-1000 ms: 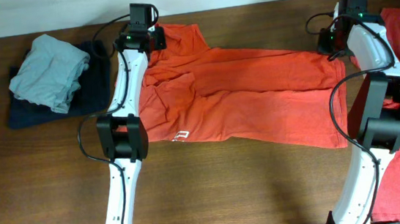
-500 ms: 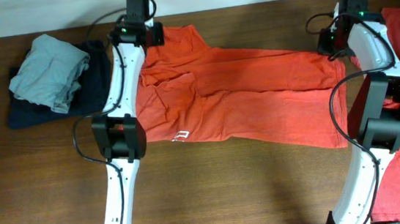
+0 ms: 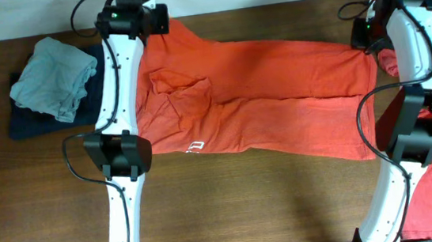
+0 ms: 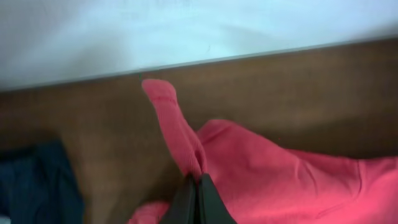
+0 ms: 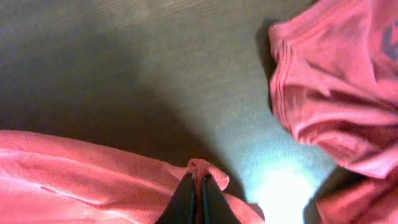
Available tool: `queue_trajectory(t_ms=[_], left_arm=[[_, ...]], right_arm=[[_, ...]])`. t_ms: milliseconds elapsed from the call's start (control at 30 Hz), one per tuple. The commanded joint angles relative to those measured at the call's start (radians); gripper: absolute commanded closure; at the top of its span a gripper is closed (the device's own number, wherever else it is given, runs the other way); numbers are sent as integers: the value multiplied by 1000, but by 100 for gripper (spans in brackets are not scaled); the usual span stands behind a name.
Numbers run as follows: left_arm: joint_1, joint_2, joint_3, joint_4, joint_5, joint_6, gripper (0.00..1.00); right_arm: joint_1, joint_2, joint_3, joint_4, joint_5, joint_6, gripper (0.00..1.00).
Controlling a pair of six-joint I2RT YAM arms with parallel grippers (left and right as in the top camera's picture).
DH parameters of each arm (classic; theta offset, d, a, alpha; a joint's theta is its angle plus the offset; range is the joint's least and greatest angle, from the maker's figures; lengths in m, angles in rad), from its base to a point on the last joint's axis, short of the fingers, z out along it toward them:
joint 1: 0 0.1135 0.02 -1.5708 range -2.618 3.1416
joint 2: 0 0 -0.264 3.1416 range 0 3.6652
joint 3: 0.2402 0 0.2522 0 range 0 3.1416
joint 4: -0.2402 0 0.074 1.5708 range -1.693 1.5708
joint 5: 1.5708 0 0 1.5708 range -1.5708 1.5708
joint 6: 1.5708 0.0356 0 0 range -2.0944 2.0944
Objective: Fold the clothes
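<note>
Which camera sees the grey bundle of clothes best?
The overhead view: the whole grey bundle shows there, lying on a dark blue cloth. The left wrist view catches only a corner of that cloth, no grey. The right wrist view shows none of it.

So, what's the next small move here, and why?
Probably lift both together and carry the far edge toward the near side: the left tool and right tool each pinch the far edge of the spread orange-red cotton T-shirt.
</note>
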Motion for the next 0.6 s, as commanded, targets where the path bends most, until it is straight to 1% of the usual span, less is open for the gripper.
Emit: queue_trajectory(t_ms=[0, 200, 400, 567], left_arm=[[18, -70, 2, -63, 7, 36, 99], [42, -110, 2, -209, 8, 37, 99], [48, -117, 2, -343, 11, 37, 99], [48, -117, 2, -447, 11, 36, 99]], right_arm=[[5, -76, 26, -43, -16, 4, 96], [5, -127, 26, -151, -18, 4, 96], [5, -130, 25, -278, -52, 4, 96], [5, -130, 25, -349, -52, 5, 96]])
